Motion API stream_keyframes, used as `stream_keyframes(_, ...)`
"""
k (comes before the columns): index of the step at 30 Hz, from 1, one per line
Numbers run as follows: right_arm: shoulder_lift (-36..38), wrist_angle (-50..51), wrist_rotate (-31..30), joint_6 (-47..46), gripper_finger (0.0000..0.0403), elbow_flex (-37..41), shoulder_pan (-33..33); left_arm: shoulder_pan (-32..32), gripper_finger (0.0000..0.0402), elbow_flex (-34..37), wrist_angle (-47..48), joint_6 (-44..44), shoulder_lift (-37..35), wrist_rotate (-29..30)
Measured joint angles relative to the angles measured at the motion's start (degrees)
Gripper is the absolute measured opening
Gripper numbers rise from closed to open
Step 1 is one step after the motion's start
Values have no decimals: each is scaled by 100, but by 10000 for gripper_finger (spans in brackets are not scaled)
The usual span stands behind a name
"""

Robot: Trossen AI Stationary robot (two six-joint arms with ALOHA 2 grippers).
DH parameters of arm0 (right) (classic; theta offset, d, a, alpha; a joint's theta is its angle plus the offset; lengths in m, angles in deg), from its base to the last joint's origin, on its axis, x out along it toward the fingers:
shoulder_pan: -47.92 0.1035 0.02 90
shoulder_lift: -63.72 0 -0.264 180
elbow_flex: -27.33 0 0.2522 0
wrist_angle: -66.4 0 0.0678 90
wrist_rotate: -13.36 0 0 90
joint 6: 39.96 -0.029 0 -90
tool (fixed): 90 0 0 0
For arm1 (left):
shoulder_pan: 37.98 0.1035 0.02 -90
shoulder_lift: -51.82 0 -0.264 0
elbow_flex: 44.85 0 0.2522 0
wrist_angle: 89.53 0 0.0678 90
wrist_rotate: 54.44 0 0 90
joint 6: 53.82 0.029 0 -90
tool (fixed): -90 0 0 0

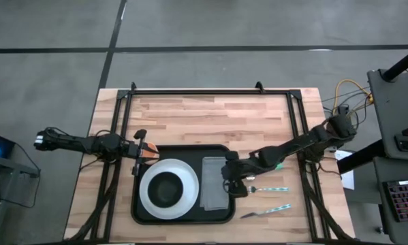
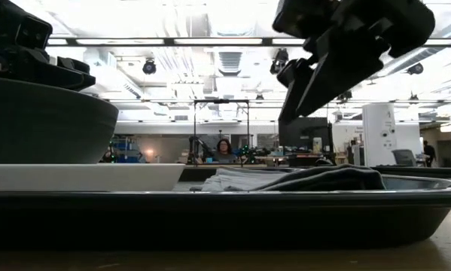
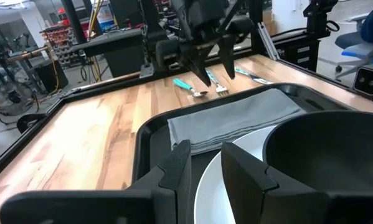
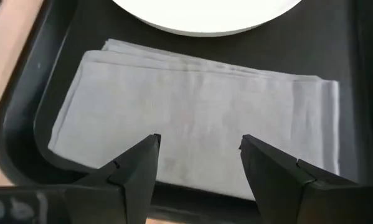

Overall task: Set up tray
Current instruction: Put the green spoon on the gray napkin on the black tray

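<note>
While the right gripper (image 1: 235, 182) hangs open over the napkin (image 1: 214, 182), the tray (image 1: 144, 212) sits front-centre; bowl (image 1: 166, 188) hides only the middle of the plate (image 1: 146, 192). Left gripper (image 1: 144, 151) looks part-closed, empty.

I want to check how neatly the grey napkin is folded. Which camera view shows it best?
The right wrist view: the napkin fills it, folds visible, on the tray. The high view shows a small grey rectangle, the left wrist view a slanted strip, the low view only its rumpled edge.
</note>
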Motion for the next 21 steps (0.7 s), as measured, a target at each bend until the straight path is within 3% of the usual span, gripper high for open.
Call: stream_keyframes(21, 886, 788, -39, -555, 215, 715, 109, 0, 71, 0, -2, 0, -4, -2)
